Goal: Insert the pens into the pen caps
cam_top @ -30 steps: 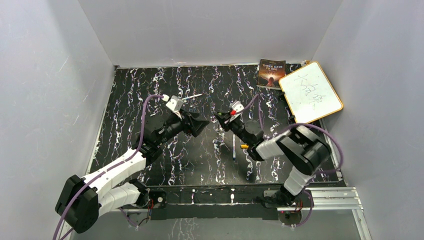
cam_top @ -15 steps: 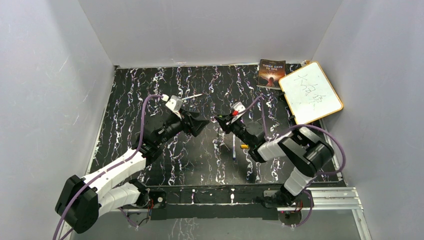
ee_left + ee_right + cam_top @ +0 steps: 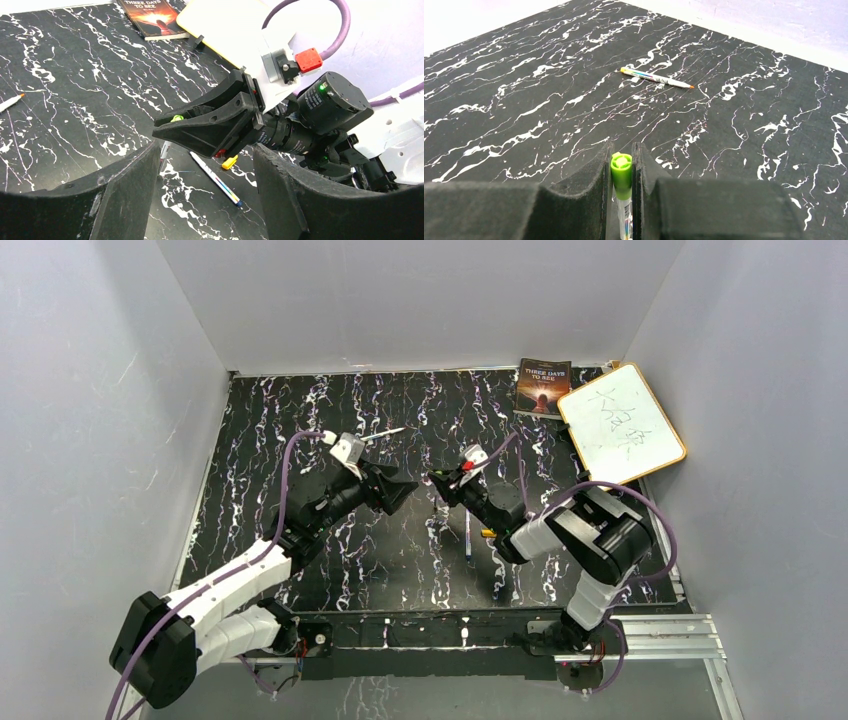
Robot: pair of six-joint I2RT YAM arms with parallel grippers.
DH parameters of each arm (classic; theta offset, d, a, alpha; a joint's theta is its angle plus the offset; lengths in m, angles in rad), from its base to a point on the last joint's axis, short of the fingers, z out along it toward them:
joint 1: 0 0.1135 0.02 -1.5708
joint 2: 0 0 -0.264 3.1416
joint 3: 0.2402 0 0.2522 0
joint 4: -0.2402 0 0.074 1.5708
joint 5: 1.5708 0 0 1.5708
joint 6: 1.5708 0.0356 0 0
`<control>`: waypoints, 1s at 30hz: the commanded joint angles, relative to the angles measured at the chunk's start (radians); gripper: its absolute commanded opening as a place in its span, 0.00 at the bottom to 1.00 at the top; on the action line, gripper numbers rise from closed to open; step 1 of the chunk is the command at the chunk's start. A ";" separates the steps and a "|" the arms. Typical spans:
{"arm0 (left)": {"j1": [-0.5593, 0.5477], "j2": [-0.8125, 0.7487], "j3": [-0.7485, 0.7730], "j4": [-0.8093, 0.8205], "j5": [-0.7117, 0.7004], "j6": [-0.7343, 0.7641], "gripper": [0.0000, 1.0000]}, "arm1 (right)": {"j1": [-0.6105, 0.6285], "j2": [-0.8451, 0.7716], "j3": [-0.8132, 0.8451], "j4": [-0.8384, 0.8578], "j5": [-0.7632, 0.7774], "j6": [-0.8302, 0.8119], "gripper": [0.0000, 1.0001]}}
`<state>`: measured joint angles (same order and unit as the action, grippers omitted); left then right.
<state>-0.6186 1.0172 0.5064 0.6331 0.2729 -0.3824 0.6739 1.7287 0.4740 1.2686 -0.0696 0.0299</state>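
green-ended thin white stick pen [image 3: 621, 172] sits pinched between the right jaws at bottom centre; left jaws spread wide apart.

the right gripper [image 3: 161, 127] pinches a green-ended pen [image 3: 176, 118] above a yellow cap [image 3: 229, 162].

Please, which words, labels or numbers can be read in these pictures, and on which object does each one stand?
"THREE DAYS TO SEE": on the cover of the book.
Smaller print lower on that cover: too blurred to read.
Handwritten dark marks on the whiteboard: not readable.
Coloured print on the green-ended pen and on the lying pen: too small to read.
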 commanded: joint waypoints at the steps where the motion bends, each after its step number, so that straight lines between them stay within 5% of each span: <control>1: -0.003 -0.040 -0.005 0.018 -0.005 0.006 0.67 | 0.006 -0.010 -0.032 -0.079 0.020 0.006 0.00; 6: -0.003 -0.037 -0.004 0.022 0.000 0.014 0.67 | 0.004 -0.161 0.049 -0.187 -0.040 0.027 0.00; 13: -0.003 -0.046 0.047 -0.103 0.093 0.094 0.78 | -0.029 -0.350 0.191 -0.420 -0.200 0.292 0.00; 18: -0.003 -0.094 0.042 -0.115 0.131 0.076 0.98 | -0.037 -0.420 0.220 -0.437 -0.304 0.366 0.00; 30: -0.003 -0.106 0.063 -0.059 0.205 0.043 0.98 | -0.039 -0.461 0.242 -0.376 -0.498 0.528 0.00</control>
<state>-0.6182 0.9150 0.5179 0.5407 0.4179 -0.3359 0.6373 1.3018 0.6643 0.8387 -0.4801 0.4770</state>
